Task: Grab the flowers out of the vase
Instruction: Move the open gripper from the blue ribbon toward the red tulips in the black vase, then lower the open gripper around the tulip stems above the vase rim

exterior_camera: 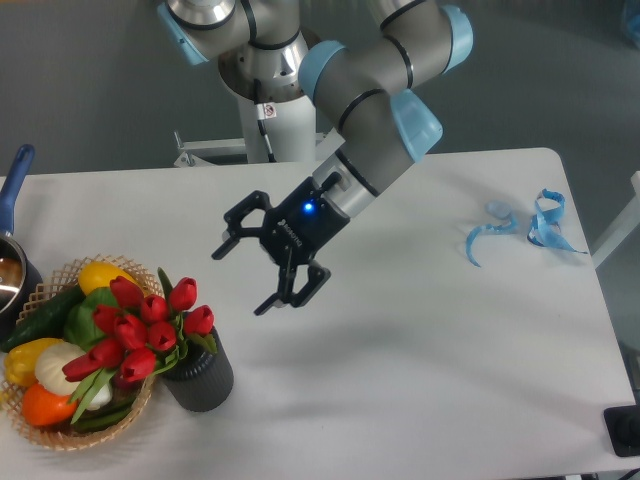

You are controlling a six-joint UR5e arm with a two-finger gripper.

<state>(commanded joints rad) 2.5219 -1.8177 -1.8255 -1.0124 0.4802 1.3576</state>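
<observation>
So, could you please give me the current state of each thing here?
gripper: open, empty, above table
flowers: in vase, leaning over basket
vase: upright
basket: full of vegetables
ribbon: loose on table
pot: at left edge
</observation>
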